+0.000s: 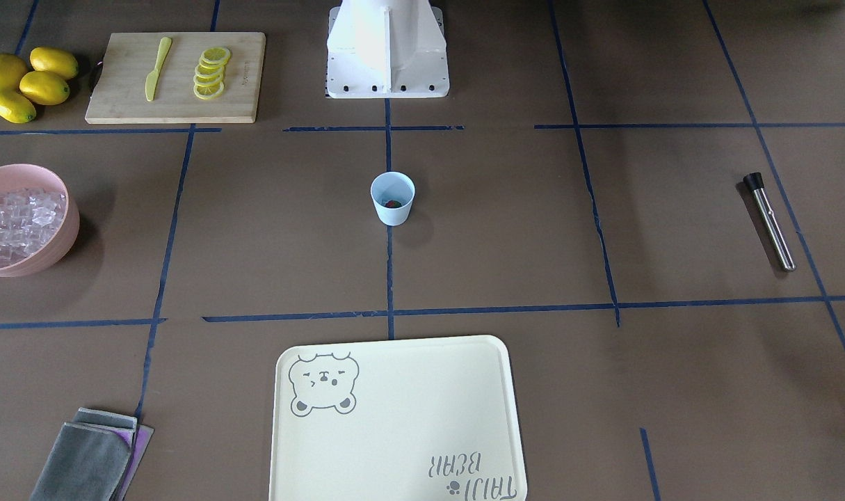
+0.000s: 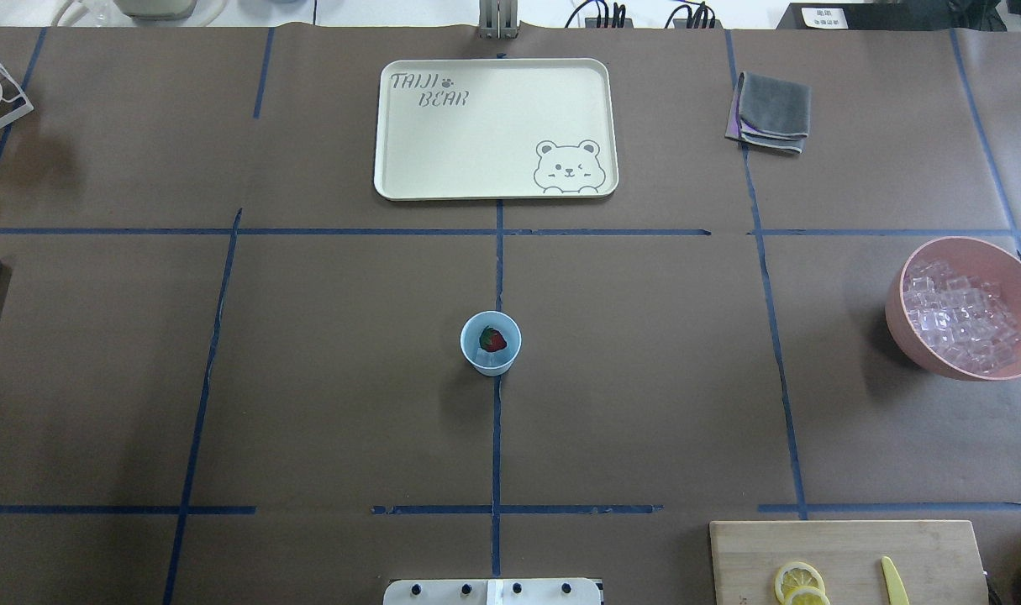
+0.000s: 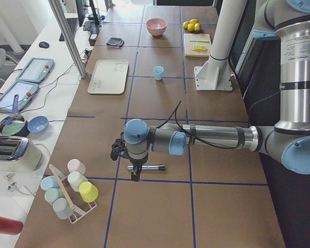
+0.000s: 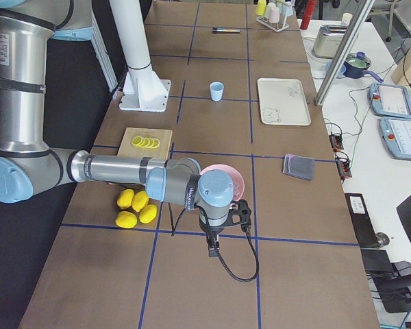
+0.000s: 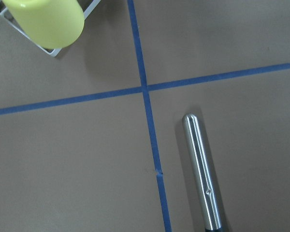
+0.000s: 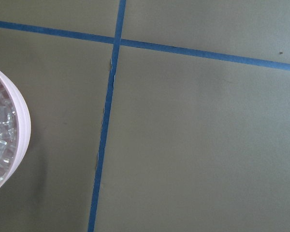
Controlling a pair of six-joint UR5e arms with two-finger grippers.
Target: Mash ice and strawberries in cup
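Overhead exterior: nearest, the cup stands upright at the table's middle, the strawberry inside it. Farther right, ice fills a pink bowl. The left gripper hangs over a metal rod, the right gripper near the bowl; I cannot tell how either's jaws stand.

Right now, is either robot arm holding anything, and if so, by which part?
Nothing looks held: the metal muddler lies flat on the table near the left gripper, and the right gripper hangs by the pink bowl.
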